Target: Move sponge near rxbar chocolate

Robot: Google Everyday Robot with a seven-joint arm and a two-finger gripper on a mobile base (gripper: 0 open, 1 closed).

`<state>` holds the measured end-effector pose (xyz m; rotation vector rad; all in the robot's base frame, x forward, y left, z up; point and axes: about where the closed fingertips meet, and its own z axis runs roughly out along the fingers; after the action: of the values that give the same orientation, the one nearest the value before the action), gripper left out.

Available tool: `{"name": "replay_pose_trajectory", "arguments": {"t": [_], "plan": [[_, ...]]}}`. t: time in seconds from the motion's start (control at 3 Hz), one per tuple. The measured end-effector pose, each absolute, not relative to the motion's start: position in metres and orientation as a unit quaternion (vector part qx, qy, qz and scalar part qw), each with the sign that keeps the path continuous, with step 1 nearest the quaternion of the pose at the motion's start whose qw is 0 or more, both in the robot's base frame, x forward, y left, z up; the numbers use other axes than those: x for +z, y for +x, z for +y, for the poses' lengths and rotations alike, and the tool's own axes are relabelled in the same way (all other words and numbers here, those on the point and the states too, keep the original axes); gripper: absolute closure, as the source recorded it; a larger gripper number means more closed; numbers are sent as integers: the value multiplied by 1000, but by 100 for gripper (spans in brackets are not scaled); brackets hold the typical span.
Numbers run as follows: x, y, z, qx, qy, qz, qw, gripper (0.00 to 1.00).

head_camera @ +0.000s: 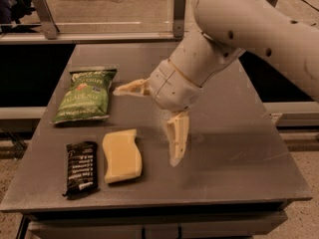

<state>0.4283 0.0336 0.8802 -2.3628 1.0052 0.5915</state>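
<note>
Toward the front-left of the bench [239, 148]: sponge beside the bar, claw apart from both.

At far left the green chip bag [85, 93] lies behind the rxbar chocolate [81, 167], a black wrapper lying flat near the front edge. Just to its right, almost touching along their long sides, rests the pale yellow sponge [122, 156], flat on the bench. Further right the claw [145, 127] hangs above the surface, its two fingers splayed wide and grasping nothing, one pointing toward the chip bag, the other pointing down just right of the sponge. Judged from this layout, the placing step looks finished; the next move calls only for lifting the arm away without nudging the sponge.
</note>
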Motion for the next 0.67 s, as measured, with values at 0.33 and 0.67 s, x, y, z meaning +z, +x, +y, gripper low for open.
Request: {"name": "replay_pose_trajectory", "arguments": {"t": [0.33,0.67], "plan": [[894,447,-14,217,-829,428,288,0],[915,462,-53,198,-785,486,329,0]]}}
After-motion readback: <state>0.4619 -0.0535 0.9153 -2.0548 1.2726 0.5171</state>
